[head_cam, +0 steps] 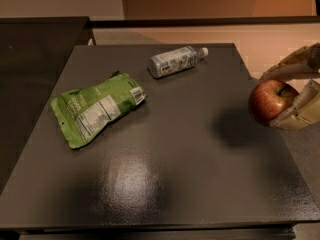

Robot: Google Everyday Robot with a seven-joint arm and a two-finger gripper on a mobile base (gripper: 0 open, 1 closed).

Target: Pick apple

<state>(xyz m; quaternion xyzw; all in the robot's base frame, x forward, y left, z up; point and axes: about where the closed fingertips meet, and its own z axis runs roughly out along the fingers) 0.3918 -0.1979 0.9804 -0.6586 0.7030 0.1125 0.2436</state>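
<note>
Your gripper (272, 102) is at the right edge of the table (165, 194), about midway between the table's far and near sides, reaching in from beyond that edge. Two pale tan fingers (295, 66) show. One runs over the top of the apple (264, 104); the other lies under its lower right side. Both press on the fruit, so you are clamped on it, the jaws held apart only by the apple between them.

Apple: red, glossy, with yellowish streaks around the dimple, which faces up. It hangs over the table's right edge. Its shadow (235, 126) falls on the table top to the left, separate from the fruit, so the apple is off the surface and not resting on it.

Also on the table:
- green pouch (97, 109), on the table's left half, lying flat with its white label panel up, set at a slant.
- bottle (175, 61), near the table's far edge and right of centre, on its side, cap pointing toward the table's far right corner.

Both lie well apart from the apple and your gripper.

A glare patch (132, 179) marks the table's near half. A darker surface (35, 59) stands just beside the table's left side; you cannot tell whether the two touch.
</note>
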